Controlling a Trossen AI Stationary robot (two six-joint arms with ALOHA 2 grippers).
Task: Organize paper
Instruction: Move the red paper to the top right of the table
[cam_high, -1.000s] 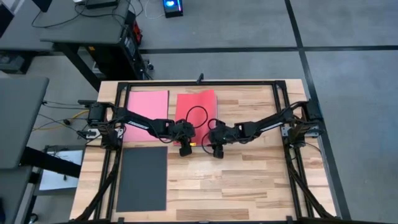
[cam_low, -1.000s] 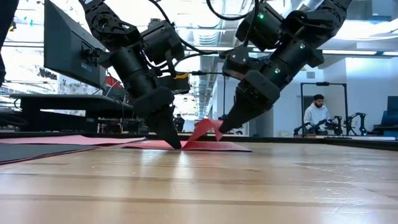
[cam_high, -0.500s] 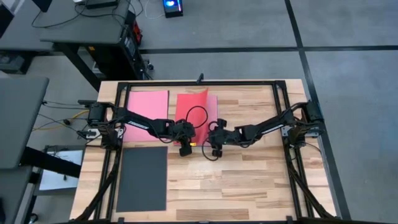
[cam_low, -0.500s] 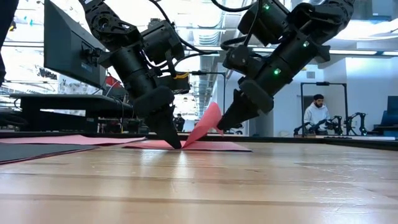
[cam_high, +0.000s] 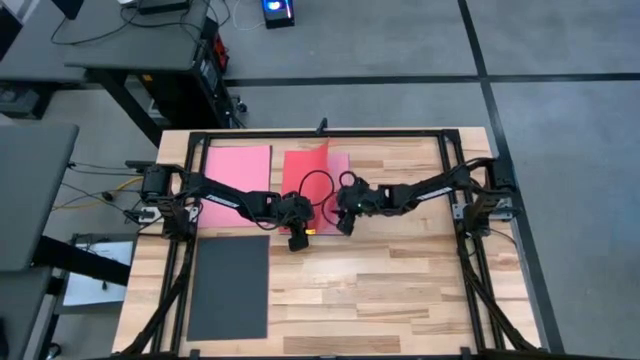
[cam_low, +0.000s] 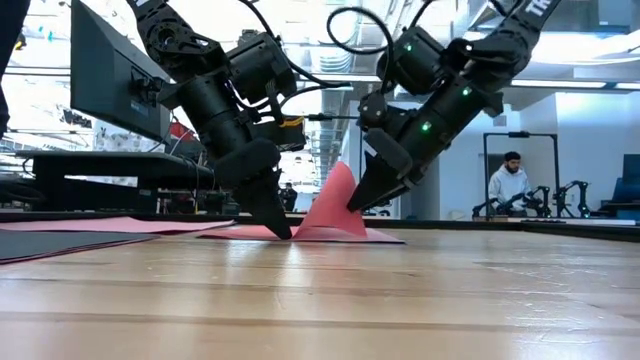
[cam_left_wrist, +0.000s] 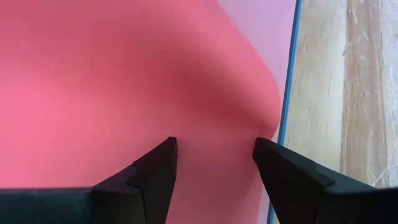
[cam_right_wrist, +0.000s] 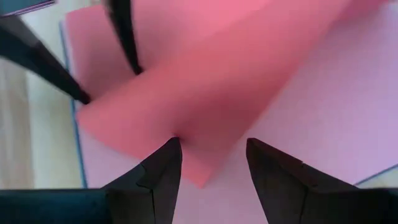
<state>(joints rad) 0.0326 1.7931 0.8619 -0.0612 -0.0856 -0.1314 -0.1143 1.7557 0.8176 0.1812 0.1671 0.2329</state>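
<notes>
A red paper sheet (cam_high: 303, 172) lies at the table's far middle on a pink sheet (cam_high: 341, 165), with a blue edge (cam_left_wrist: 287, 112) showing underneath. Its right side stands raised in a steep curl (cam_low: 335, 195). My left gripper (cam_low: 282, 232) is open, its tips down on the red sheet's near edge. My right gripper (cam_low: 360, 203) is open at the raised side, slanting down from the right. Another pink-red sheet (cam_high: 237, 170) lies flat at the far left, and a black sheet (cam_high: 229, 287) lies flat at the near left. My left gripper stands with both open fingertips (cam_left_wrist: 163, 152) on the red sheet's flat part near its near edge (cam_left_wrist: 211, 180), slanting steeply down from above. That part stays flat on the stack. My right gripper has its open fingertips (cam_right_wrist: 173, 149) against the red sheet's lifted right corner (cam_right_wrist: 199, 168), slanting down from the table's right. The corner lies between the fingers, not pinched. The sheet curls up clear of the pink sheet there.
A black metal frame (cam_high: 320, 133) runs around the table's far and side edges. Bare wood (cam_high: 400, 290) spans the near right. Desks and a monitor (cam_low: 110, 80) stand beyond the table, and a person (cam_low: 510, 182) sits far behind.
My right gripper has gone toward the table's far side and rolled, its fingers still apart. The red sheet's right side has risen from a low curl to a steep one, uncovering the pink sheet, while its left part has stayed flat under my left gripper.
</notes>
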